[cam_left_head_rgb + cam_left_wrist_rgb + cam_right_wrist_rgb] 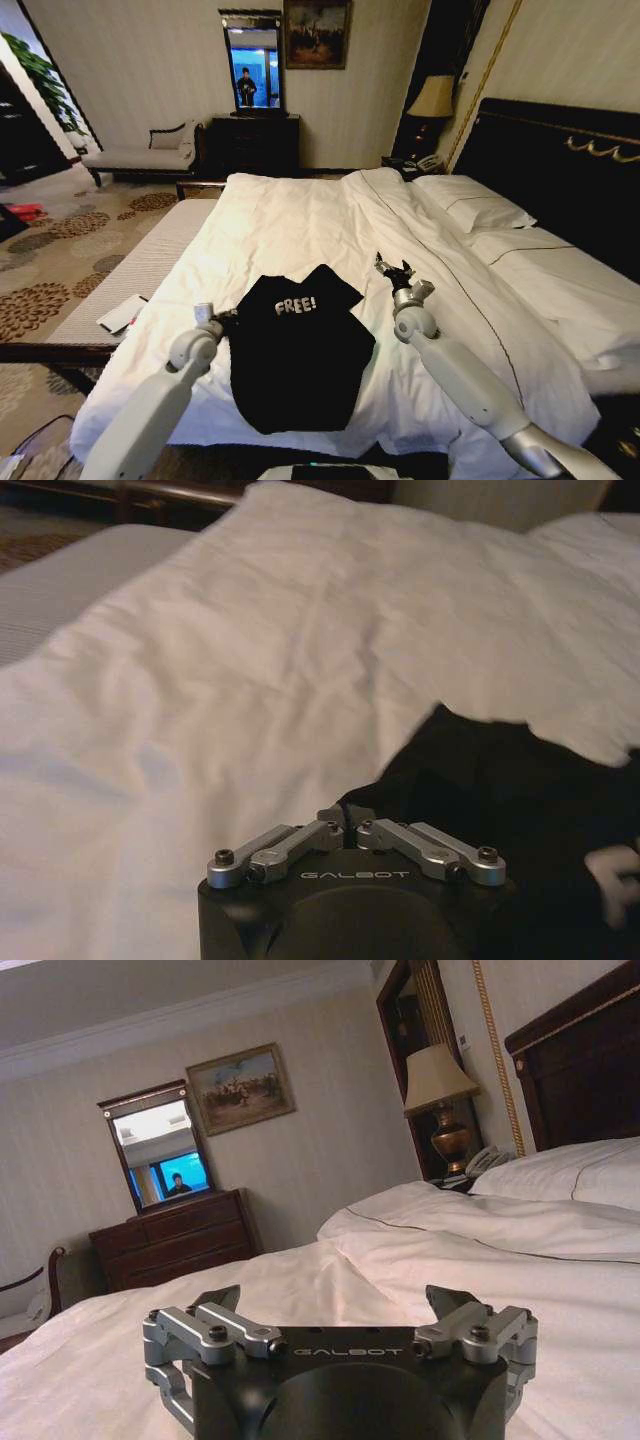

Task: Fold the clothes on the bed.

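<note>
A dark dresser (254, 143) under a mirror (252, 62); lamp (432, 98) beside.

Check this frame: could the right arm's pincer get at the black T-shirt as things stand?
Probably yes. The right pincer hangs open over the white duvet, just beside the black T-shirt at its upper right corner, with only bare bedding between them. The left pincer is shut on the shirt's opposite edge.
</note>
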Controlling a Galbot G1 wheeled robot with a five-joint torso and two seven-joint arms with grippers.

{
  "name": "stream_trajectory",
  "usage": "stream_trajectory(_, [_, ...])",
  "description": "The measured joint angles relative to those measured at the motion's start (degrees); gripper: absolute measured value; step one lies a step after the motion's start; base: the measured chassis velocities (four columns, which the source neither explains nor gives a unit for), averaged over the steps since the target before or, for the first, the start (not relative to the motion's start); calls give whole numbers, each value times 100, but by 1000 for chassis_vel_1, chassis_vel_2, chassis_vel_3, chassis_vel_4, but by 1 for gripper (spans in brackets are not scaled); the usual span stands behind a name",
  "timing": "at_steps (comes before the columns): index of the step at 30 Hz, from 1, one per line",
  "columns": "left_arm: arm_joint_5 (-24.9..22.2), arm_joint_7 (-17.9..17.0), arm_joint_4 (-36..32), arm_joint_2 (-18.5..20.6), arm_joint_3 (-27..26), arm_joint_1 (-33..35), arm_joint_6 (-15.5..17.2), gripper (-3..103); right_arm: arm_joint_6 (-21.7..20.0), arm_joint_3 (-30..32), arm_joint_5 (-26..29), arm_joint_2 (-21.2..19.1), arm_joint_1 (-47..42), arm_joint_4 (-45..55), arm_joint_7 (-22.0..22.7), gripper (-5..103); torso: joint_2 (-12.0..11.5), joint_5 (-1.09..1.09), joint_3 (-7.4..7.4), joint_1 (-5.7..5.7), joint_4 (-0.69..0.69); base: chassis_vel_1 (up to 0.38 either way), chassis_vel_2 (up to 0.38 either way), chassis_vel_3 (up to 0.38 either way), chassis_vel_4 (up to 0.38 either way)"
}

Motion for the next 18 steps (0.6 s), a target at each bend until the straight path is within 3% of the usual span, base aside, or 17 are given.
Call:
stream_trajectory(9, [-74, 113, 468, 207, -408, -50, -103, 1, -69, -65, 40, -39, -79, 254, 76, 100, 0, 0, 0, 0, -1, 0, 0, 0, 0])
stream_trajectory(18, [-69, 148, 828, 175, -863, 13, -164, 1, -146, -184, 68, -83, -164, 436, 197, 100, 0, 0, 0, 0, 0, 0, 0, 0, 0])
